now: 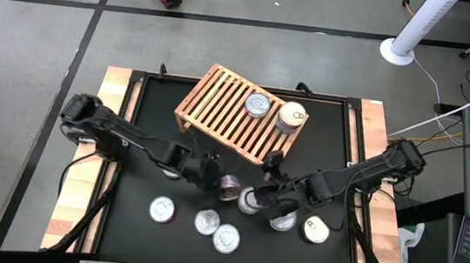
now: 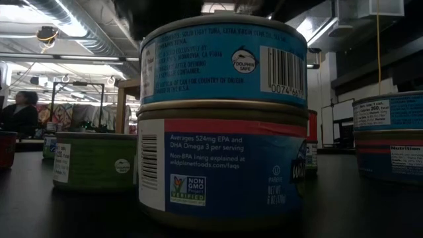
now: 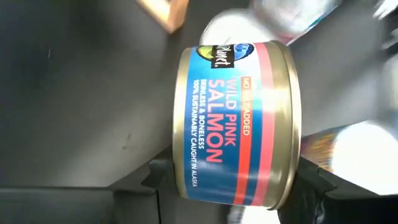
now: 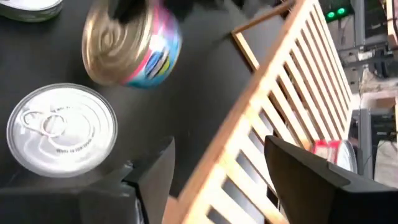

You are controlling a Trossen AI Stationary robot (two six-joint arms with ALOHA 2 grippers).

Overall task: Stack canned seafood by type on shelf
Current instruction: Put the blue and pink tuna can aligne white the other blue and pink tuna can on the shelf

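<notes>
While the right hand [image 1: 268, 163], fingers apart and empty, waits beside the slatted light-wood shelf [image 1: 220, 104], a blue-and-pink round salmon tin [image 3: 236, 121] is gripped by the left hand [image 1: 222, 185] above the black worktop [image 1: 146, 148]. Rigid, smooth-walled and fairly heavy, it is judged best clamped across its sides.

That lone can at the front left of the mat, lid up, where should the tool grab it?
Pinch the can across its low round side wall, coming straight down from above. It stands upright, lid up, with bare mat either side for the tool; the flat lid offers no hold. The left tool holds a salmon can.
</notes>
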